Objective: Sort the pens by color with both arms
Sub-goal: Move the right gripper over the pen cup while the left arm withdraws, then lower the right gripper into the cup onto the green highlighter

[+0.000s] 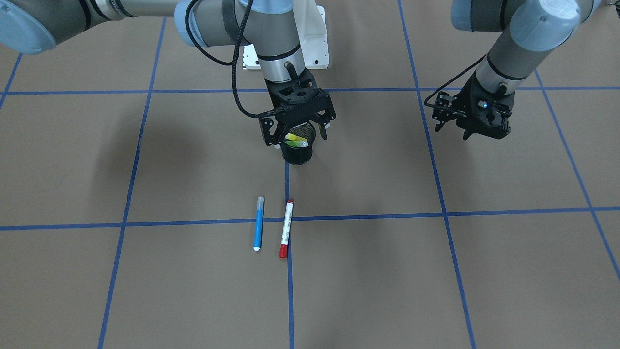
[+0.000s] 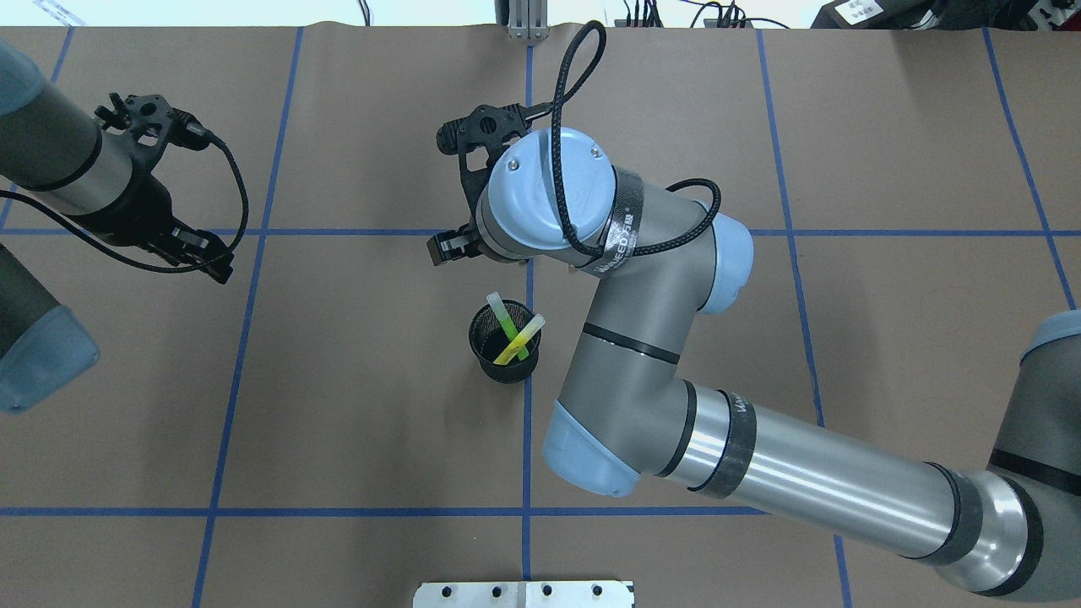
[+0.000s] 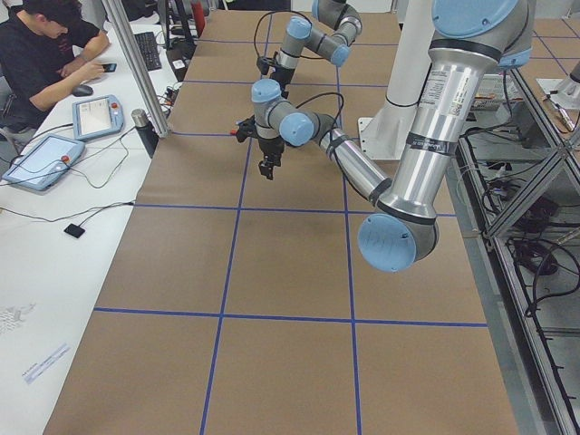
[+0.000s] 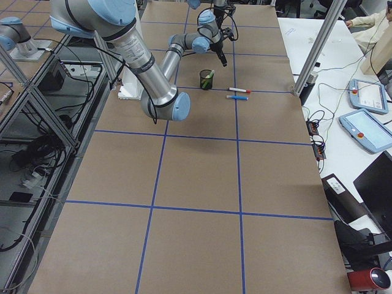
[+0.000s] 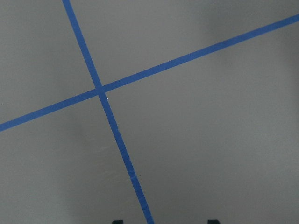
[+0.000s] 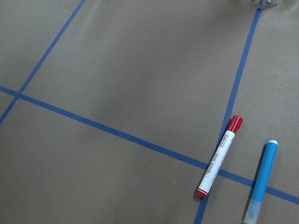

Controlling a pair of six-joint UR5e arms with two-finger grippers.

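A black mesh cup [image 1: 298,154] [image 2: 504,359] stands at the table's middle with the green pen [image 2: 503,315] and the yellow pen [image 2: 520,339] inside. The blue pen [image 1: 259,223] [image 6: 261,179] and the white pen with red cap [image 1: 286,229] [image 6: 220,156] lie side by side on the paper, on the operators' side of the cup. My right gripper [image 1: 296,139] hangs above the paper on the pens' side of the cup, open and empty. My left gripper [image 1: 477,132] [image 2: 205,252] hovers far off to my left, open and empty, over a tape crossing.
The brown paper carries a grid of blue tape lines [image 1: 290,218]. The white base pedestal [image 1: 286,53] stands behind the cup. My right arm's elbow [image 2: 642,338] looms beside the cup. An operator [image 3: 45,45] sits at a side desk with tablets.
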